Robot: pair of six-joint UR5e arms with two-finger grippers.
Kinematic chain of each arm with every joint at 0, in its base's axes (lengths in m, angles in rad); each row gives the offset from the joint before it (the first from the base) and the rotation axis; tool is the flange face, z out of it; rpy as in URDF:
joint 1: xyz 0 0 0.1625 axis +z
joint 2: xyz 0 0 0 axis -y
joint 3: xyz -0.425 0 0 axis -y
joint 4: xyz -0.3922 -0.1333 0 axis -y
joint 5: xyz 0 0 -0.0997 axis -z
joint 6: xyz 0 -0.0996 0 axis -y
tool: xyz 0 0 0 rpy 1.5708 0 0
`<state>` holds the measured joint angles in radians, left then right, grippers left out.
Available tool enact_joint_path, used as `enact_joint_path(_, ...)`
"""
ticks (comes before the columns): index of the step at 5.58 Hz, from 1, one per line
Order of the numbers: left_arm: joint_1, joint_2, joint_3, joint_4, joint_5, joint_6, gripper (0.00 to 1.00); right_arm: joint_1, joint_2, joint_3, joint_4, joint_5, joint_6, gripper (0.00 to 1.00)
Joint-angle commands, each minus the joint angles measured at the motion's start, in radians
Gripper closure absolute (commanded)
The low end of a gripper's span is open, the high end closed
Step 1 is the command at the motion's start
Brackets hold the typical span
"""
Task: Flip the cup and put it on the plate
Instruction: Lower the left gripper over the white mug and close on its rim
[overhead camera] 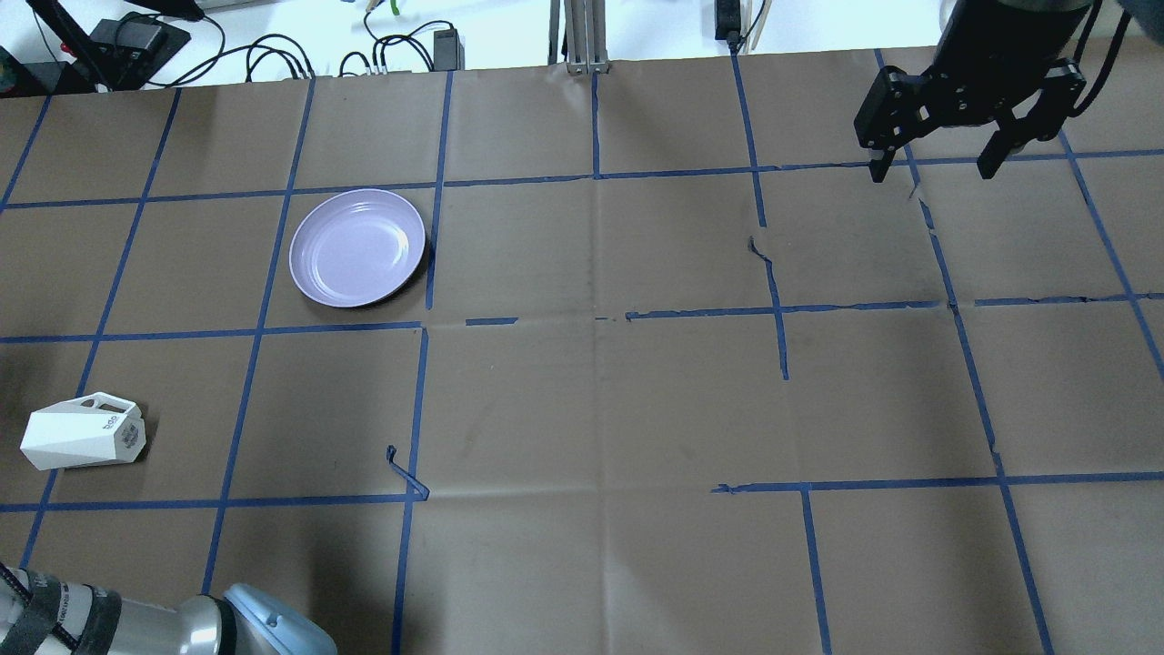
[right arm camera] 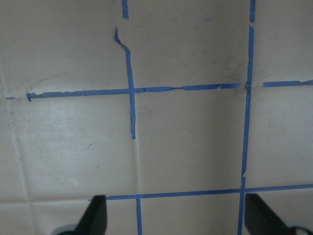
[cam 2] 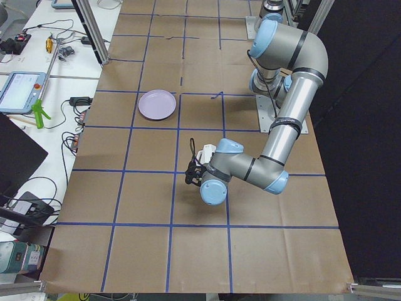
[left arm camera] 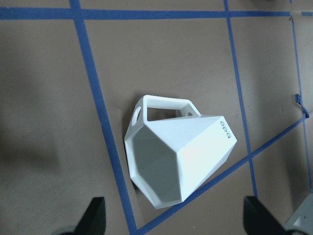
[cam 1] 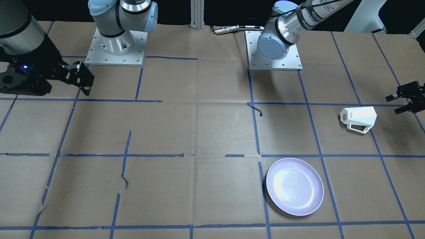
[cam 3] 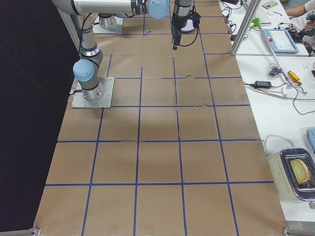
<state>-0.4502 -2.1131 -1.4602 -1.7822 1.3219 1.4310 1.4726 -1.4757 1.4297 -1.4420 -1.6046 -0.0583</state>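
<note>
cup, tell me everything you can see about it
The cup is white, matte-looking and faceted, tapering from a wide angular mouth to a narrow base that bears small lettering. An open angular handle juts from one side, pointing away from the robot. It lies on its side, empty, on the paper-covered table, across a blue tape line, mouth toward the left gripper. The jaws stand open, apart from it; only the table touches it.

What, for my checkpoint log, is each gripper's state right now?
Left gripper: open, holding nothing, beside the cup.
Right gripper: open, holding nothing.
</note>
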Motion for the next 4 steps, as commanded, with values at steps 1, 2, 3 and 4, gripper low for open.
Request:
enact_joint_path(1,0.001,-0.042,-0.011,-0.087,-0.03,0.064,0.02,0.0,0.0,0.0,0.0,0.0,0.0,0.0)
enact_joint_path(2,-0.001,-0.062,-0.011,-0.121,-0.041,0.086,0.02,0.0,0.0,0.0,0.0,0.0,0.0,0.0)
enact_joint_path(3,-0.001,-0.07,-0.011,-0.143,-0.052,0.107,0.02,0.0,0.0,0.0,0.0,0.0,0.0,0.0)
enact_joint_path(4,-0.002,-0.074,-0.022,-0.143,-0.053,0.144,0.05,0.0,0.0,0.0,0.0,0.0,0.0,0.0)
